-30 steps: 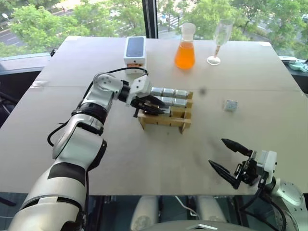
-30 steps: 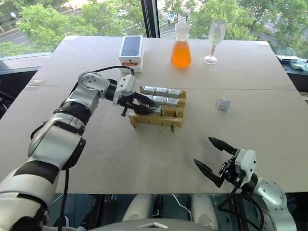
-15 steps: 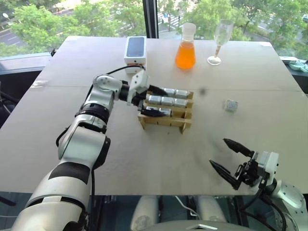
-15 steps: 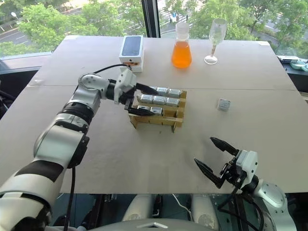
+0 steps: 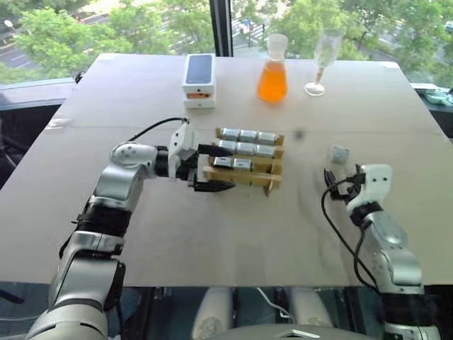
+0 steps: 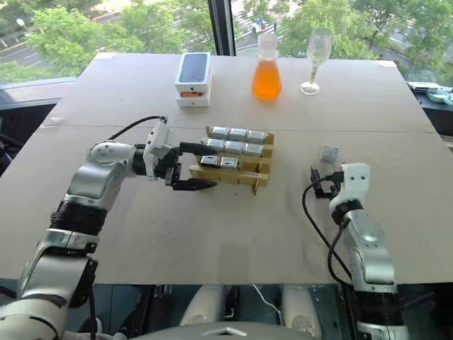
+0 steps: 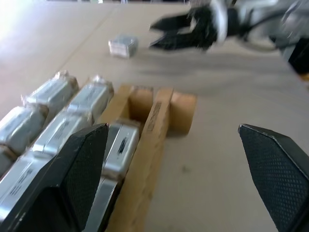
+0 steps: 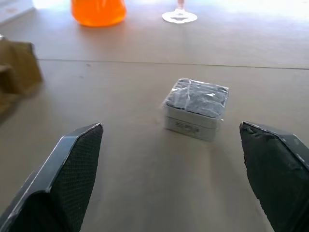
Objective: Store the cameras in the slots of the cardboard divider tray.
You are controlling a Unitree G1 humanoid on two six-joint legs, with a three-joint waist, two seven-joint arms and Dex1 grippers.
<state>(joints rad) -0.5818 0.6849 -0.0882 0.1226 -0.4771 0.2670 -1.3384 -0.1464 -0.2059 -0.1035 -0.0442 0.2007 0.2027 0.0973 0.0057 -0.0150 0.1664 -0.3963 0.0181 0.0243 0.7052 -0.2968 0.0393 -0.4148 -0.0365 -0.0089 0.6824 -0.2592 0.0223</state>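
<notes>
Cameras [image 5: 245, 148], boxy and wrapped in crinkled silver film, are slotted in rows in the tan cardboard divider tray [image 5: 270, 183] at mid-table. One loose camera [image 8: 196, 108] is seen lying ahead of the spread right gripper [image 8: 176, 169]. Beside the tray, the left gripper [image 5: 211, 168] is held wide, empty.

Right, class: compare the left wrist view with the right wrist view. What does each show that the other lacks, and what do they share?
Left wrist view, not the right: silver-grey boxy cameras sitting in the slots of the tan cardboard divider tray, and the right gripper, open, beyond it. Right wrist view, not the left: the orange-filled glass flask and the foot of the clear wine glass. Shared: the loose silver-grey camera lying on the table, and part of the tray.
</notes>
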